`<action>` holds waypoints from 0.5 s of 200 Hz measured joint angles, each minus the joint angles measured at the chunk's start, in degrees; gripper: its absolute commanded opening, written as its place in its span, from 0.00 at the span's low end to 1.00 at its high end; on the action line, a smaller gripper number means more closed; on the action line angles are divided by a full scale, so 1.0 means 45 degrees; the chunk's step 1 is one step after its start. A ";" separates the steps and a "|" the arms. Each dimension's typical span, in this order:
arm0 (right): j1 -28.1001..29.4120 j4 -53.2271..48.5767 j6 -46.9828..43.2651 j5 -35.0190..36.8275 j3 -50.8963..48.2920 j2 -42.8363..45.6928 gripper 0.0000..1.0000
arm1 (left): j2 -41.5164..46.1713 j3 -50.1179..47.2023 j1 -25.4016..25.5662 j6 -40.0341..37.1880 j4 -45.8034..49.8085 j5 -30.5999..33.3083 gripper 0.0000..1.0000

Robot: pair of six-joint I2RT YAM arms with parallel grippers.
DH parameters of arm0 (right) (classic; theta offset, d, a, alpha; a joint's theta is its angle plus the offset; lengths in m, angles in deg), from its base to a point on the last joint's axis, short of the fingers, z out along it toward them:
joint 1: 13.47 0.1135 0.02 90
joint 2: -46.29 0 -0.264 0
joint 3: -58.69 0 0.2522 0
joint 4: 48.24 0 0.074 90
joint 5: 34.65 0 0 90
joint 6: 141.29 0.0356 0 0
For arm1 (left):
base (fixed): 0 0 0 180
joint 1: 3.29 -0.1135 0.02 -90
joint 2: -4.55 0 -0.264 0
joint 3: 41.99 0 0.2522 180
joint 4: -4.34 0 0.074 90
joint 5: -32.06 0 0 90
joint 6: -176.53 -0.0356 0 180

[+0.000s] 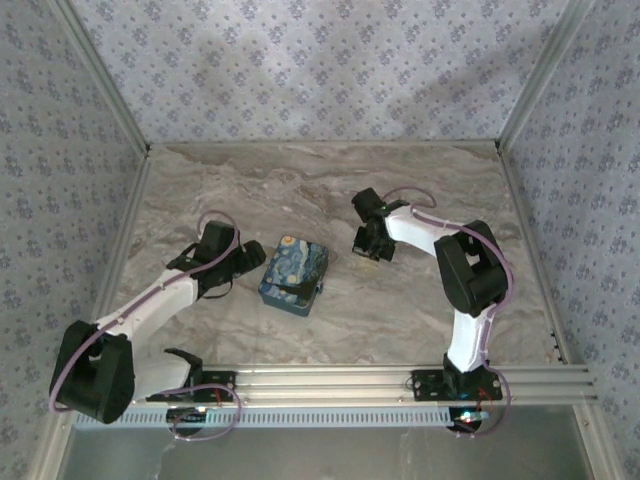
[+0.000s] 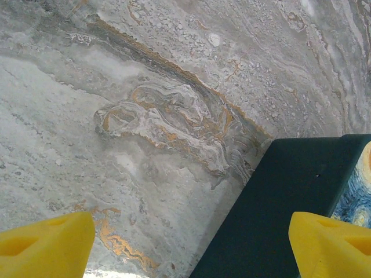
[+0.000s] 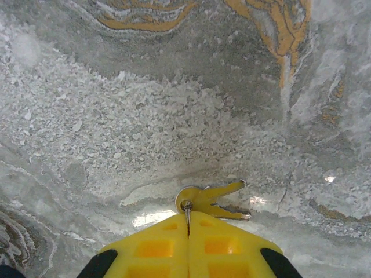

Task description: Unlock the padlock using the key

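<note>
So that its blade is seemingly left free, the key (image 3: 217, 197) is pinched by its ring in the closed right gripper (image 3: 188, 217) near the middle of the worktop (image 1: 300, 190), the left gripper (image 1: 245, 262) held open beside the tin (image 1: 293, 272).

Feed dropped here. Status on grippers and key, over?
Right gripper shut on key ring, keys poking out ahead. Left gripper open beside blue tin. Tin sits between the grippers.

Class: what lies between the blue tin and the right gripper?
Only bare marble tabletop separates the blue tin from the right gripper, in the top view.
</note>
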 measured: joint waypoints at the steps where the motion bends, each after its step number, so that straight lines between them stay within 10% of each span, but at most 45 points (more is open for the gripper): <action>1: -0.0005 0.0000 -0.0005 0.0000 0.0000 0.0000 0.05 | 0.0000 0.0000 0.0000 0.0000 0.0000 0.0000 0.87; 100: -0.0034 0.1180 -0.2132 -0.0010 -0.1564 0.2676 0.01 | 0.0282 0.0019 0.0019 0.0087 -0.0029 -0.0194 0.88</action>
